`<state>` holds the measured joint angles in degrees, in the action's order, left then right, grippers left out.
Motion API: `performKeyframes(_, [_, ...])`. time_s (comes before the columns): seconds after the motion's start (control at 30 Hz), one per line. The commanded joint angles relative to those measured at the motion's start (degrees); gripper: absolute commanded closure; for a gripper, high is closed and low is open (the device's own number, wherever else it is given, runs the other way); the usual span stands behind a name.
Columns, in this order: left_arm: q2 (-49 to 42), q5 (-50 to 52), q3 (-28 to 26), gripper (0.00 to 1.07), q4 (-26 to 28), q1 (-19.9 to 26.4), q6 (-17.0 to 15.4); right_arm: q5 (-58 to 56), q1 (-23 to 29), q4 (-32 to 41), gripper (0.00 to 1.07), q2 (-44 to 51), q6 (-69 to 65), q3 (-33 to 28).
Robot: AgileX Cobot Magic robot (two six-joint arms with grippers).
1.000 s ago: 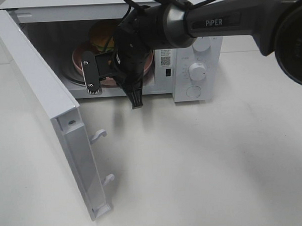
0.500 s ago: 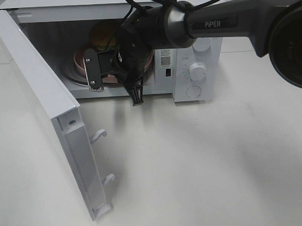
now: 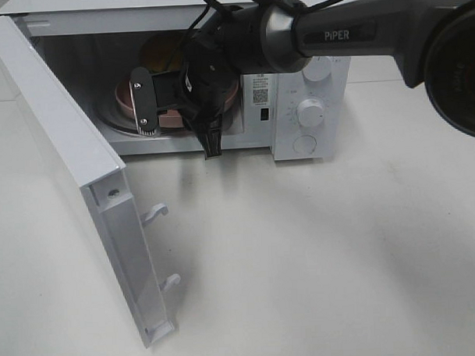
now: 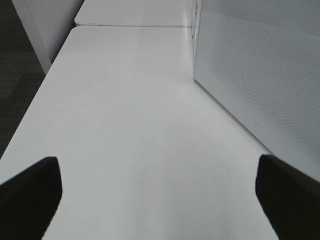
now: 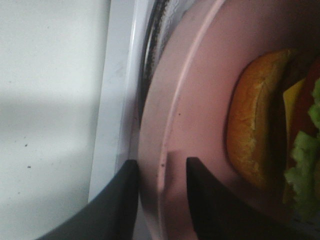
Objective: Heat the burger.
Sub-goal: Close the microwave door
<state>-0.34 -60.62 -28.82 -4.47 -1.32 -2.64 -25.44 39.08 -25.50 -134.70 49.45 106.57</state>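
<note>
The burger (image 3: 160,51), a golden-brown bun with green lettuce, sits on a round pink plate (image 3: 125,97) inside the open microwave (image 3: 312,74). In the right wrist view the burger (image 5: 257,125) lies on its plate (image 5: 200,90). My right gripper (image 5: 161,162) straddles the plate's near rim, its dark fingers (image 5: 127,200) standing slightly apart from the rim on either side, open. From the high view the right arm reaches into the oven mouth and covers part of the plate. My left gripper (image 4: 160,200) is open over bare table, with nothing between its fingers.
The microwave door (image 3: 65,153) hangs wide open toward the front left, its latch hooks sticking out. Control knobs (image 3: 311,111) are on the oven's right panel. The perforated side of the door (image 4: 260,65) stands close beside the left gripper. White table (image 3: 318,253) lies in front.
The right gripper has pushed further into the oven. Its jaws have parted from the plate's rim. The left arm has not moved.
</note>
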Motion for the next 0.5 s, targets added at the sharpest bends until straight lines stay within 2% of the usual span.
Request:
performKeyframes(0.03, [-1.0,0.9,0.1,0.09,0.4,0.1,-0.2,2.9,-0.3,-0.3,0.7,0.3,-1.5,0.5])
performKeyframes(0.5, [-1.0,0.9,0.1,0.09,0.4,0.1,-0.2,2.3,-0.1,0.1,0.7,0.3,-4.2,0.5])
